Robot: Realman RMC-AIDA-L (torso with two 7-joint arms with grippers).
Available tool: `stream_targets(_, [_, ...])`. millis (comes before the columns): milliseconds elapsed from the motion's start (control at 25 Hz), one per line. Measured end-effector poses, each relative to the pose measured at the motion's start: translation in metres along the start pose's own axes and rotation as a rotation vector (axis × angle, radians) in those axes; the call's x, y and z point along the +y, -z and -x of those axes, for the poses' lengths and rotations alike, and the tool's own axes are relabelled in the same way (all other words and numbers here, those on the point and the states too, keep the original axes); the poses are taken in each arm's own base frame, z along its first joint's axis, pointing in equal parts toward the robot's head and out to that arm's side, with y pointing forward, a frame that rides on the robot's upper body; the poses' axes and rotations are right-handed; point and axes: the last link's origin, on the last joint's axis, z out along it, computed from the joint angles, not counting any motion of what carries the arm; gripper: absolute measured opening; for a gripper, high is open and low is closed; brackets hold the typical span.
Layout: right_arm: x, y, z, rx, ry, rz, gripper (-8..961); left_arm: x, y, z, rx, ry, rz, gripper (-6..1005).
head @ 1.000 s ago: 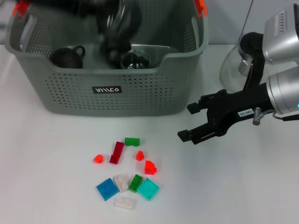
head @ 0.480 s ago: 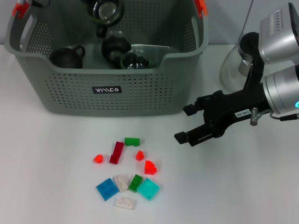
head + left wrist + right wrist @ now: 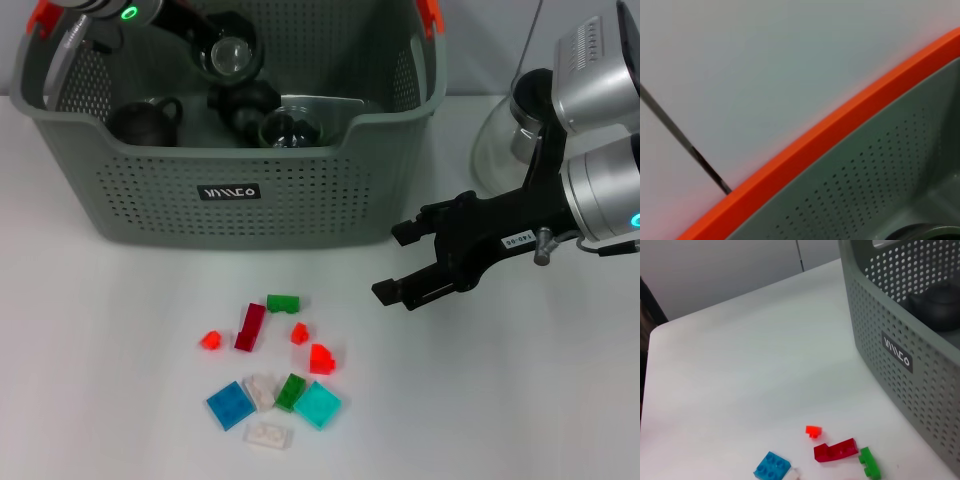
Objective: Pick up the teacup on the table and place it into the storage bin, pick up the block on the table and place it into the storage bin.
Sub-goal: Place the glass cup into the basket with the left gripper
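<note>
The grey-green storage bin point(image 3: 230, 215) stands at the back left of the table. Dark teacups point(image 3: 140, 120) and a glass one point(image 3: 290, 128) lie inside it. My left arm point(image 3: 128, 14) hangs over the bin's back left corner, and its wrist view shows the bin's orange rim point(image 3: 830, 132). Several coloured blocks lie in front of the bin, among them a green block point(image 3: 283, 302), a dark red block point(image 3: 250, 326) and a blue block point(image 3: 229, 405). My right gripper point(image 3: 395, 262) hovers open and empty, to the right of the blocks.
A glass jug point(image 3: 503, 140) stands at the back right, behind my right arm. The right wrist view shows the bin's labelled wall point(image 3: 897, 354) and a small red block point(image 3: 813, 431) on the white table point(image 3: 500, 400).
My left arm has lowered a dark cup into the bin. My right gripper has crept slightly left, towards the blocks.
</note>
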Motion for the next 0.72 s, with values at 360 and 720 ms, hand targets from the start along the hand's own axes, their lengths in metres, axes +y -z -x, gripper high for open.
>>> stream_targets(360, [0.0,0.0,0.003,0.001,0.007,0.0,944,0.007,-0.003,0.009,-0.028,-0.026,0.013,74])
stream_targets(720, [-0.001,0.0,0.003,0.001,0.008,-0.002,945,0.01,-0.004,0.012,-0.039,-0.026,0.023,80])
